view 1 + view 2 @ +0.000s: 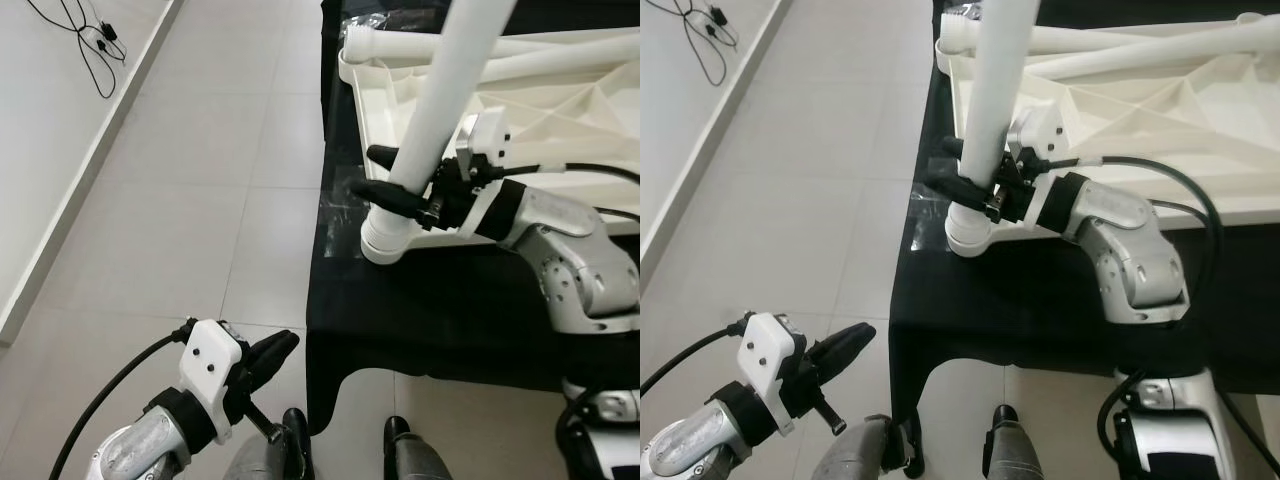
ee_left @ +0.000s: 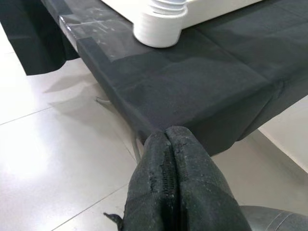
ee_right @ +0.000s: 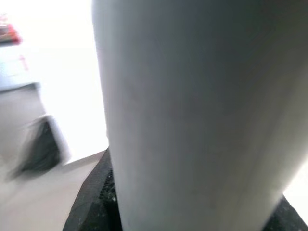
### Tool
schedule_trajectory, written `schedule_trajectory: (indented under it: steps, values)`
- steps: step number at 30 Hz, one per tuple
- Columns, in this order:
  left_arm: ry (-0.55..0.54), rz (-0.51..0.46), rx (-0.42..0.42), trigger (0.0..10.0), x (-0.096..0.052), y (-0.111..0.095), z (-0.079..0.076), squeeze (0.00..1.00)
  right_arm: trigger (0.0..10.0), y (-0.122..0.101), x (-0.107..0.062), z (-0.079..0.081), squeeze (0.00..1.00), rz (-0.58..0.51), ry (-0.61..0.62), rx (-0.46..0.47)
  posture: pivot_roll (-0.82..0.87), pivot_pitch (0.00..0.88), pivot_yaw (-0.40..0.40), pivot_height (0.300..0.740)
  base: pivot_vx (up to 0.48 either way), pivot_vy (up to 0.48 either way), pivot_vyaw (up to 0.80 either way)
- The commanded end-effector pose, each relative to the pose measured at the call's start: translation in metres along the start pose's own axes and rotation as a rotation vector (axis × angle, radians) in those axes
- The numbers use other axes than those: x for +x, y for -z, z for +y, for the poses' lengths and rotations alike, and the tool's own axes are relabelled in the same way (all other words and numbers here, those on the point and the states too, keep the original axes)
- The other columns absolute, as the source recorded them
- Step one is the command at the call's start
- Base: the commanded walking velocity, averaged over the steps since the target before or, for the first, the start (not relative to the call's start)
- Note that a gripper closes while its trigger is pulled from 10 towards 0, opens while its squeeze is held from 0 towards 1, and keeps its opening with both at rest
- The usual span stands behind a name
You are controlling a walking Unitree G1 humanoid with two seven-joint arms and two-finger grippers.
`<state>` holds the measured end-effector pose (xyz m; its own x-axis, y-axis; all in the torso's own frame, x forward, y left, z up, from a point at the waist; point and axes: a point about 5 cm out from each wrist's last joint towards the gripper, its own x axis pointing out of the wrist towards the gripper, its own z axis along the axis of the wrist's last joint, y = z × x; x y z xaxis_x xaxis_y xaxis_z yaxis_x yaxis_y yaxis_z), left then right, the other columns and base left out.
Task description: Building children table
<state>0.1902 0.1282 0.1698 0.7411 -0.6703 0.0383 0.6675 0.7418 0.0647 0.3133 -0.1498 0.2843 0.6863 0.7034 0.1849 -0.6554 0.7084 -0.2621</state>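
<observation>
My black-fingered right gripper clasps a white table leg; the tabletop is white, the cloth black.

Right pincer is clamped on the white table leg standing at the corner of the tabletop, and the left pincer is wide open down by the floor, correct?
Not quite. The left pincer is shut, its fingers pressed together, as the left wrist view shows. The rest holds: the right pincer is clamped on the white table leg at the corner of the tabletop.
</observation>
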Motion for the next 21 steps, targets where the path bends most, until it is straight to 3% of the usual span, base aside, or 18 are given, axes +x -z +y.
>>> schedule_trajectory:
  steps: [1,2,4,5,6,8,14,21]
  values:
    - [-0.004,0.039,-0.012,10.0,-0.003,0.009,0.001,0.0,10.0,0.041,-0.018,-0.013,0.0,0.225,0.302,0.028,-0.01,0.393,0.068,0.74,0.0,0.0,0.0]
    - [-0.006,0.04,-0.011,10.0,-0.004,0.009,0.001,0.0,10.0,0.048,-0.024,-0.008,0.0,0.241,0.466,0.045,-0.01,0.391,0.068,0.74,0.0,0.0,0.0]
    - [-0.006,0.04,-0.011,10.0,-0.004,0.009,0.001,0.0,10.0,0.048,-0.024,-0.008,0.0,0.241,0.466,0.045,-0.01,0.391,0.068,0.74,0.0,0.0,0.0]
    - [-0.008,0.041,-0.01,10.0,-0.003,0.01,0.003,0.0,10.0,0.062,-0.03,0.024,0.0,0.266,0.643,0.079,-0.01,0.377,0.074,0.74,0.0,0.0,0.0]
    - [-0.008,0.041,-0.01,10.0,-0.003,0.01,0.003,0.0,10.0,0.062,-0.03,0.024,0.0,0.266,0.643,0.079,-0.01,0.377,0.074,0.74,0.0,0.0,0.0]
    - [-0.006,0.04,-0.005,10.0,-0.001,0.011,0.003,0.0,10.0,0.062,-0.019,0.047,0.0,0.235,0.658,0.088,-0.01,0.362,0.076,0.74,0.0,0.0,0.0]
    - [-0.014,0.036,0.002,10.0,0.002,0.013,0.006,0.0,10.0,0.058,0.001,0.052,0.0,0.195,0.639,0.09,0.01,0.337,0.073,0.74,0.0,0.0,0.0]
    - [-0.024,0.028,0.014,10.0,0.004,0.013,0.009,0.0,10.0,0.057,0.006,0.056,0.0,0.209,0.698,0.095,0.02,0.334,0.072,0.74,0.0,0.0,0.0]
